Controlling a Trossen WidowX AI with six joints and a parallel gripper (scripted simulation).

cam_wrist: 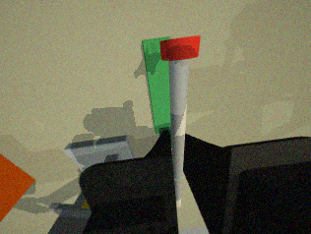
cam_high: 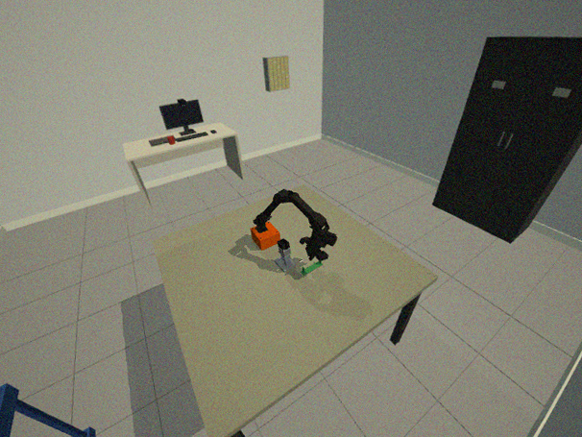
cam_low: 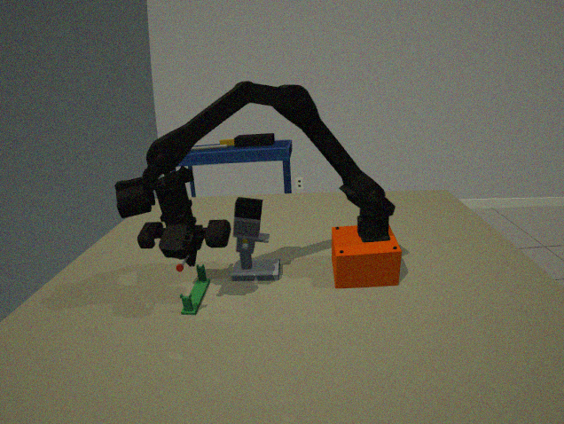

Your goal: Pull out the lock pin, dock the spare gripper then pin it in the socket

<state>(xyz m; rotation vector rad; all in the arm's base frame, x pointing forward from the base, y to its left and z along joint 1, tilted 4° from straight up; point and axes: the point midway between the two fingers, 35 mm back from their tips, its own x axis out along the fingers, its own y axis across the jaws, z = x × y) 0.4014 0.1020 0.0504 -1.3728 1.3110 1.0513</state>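
Note:
My gripper (cam_high: pixel 317 259) (cam_low: pixel 191 263) (cam_wrist: pixel 169 134) is shut on the lock pin and holds it above the table. The pin (cam_wrist: pixel 178 88) is a pale rod with a red head; the head (cam_low: pixel 179 267) points away from the fingers. A green rack (cam_high: pixel 313 268) (cam_low: pixel 197 294) (cam_wrist: pixel 158 93) with two uprights stands just below and beside the pin. The grey mount (cam_high: pixel 285 265) (cam_low: pixel 261 275) (cam_wrist: pixel 100 150) stands between the rack and the arm's base. A grey body with a black top (cam_low: pixel 247 218), apparently the spare gripper, sits upright on it. How deep it sits is unclear, and its pin hole cannot be made out.
The orange base block (cam_high: pixel 266 236) (cam_low: pixel 366 269) (cam_wrist: pixel 12 184) carries the arm, beyond the mount from the rack. The arm arches high over the mount. The table's edge (cam_high: pixel 316 370) lies well away from the rack. A blue bench (cam_low: pixel 237 154) stands off the table.

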